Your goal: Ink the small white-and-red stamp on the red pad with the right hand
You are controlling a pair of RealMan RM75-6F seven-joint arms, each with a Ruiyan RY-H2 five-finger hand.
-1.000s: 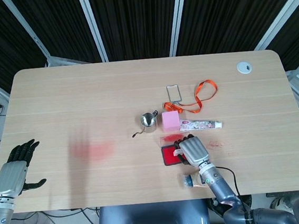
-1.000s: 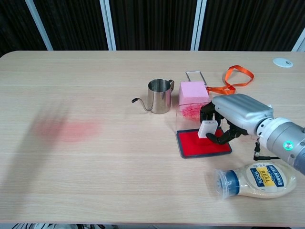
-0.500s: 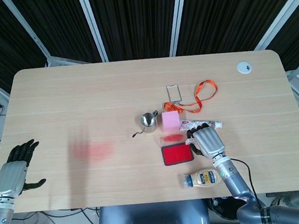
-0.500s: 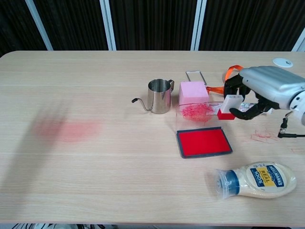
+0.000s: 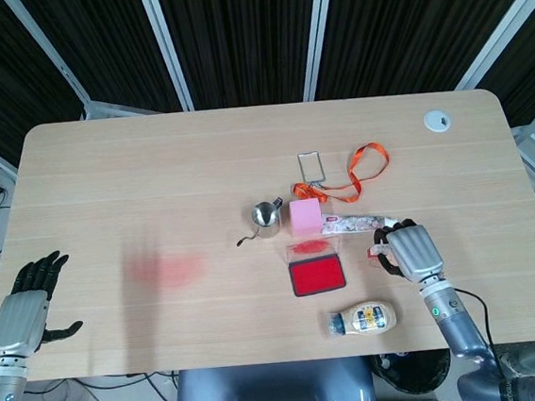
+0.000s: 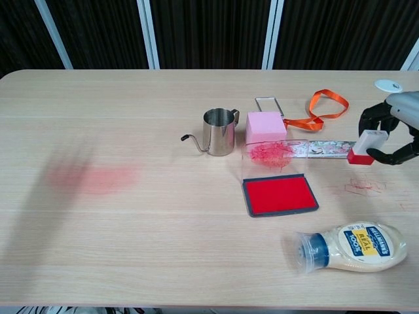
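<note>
The small stamp (image 6: 368,146), a white block with a red base, is pinched in the fingers of the right hand (image 6: 391,131) and hangs above the surface (image 6: 131,248), red end down and tilted slightly. From the hand, the red pad (image 6: 280,195) lies toward about eight o'clock in the chest view, well apart, with its long axis running left to right; its flat red felt sits in a dark shallow frame, and its clear lid (image 6: 272,156), smeared with red, stands open along the far edge. The right hand is much the nearer of the two; the left hand (image 5: 27,309) rests at the far left edge with fingers spread and nothing in it. Beyond the pad stand a pink block (image 6: 265,127), matte and square-cornered, and a shiny steel pitcher (image 6: 218,131). A plastic mayonnaise bottle (image 6: 350,245) lies on its side at the pad's four o'clock. Faint red marks (image 6: 364,187) show below the stamp, possibly prints, though the view is too coarse to be sure.
</note>
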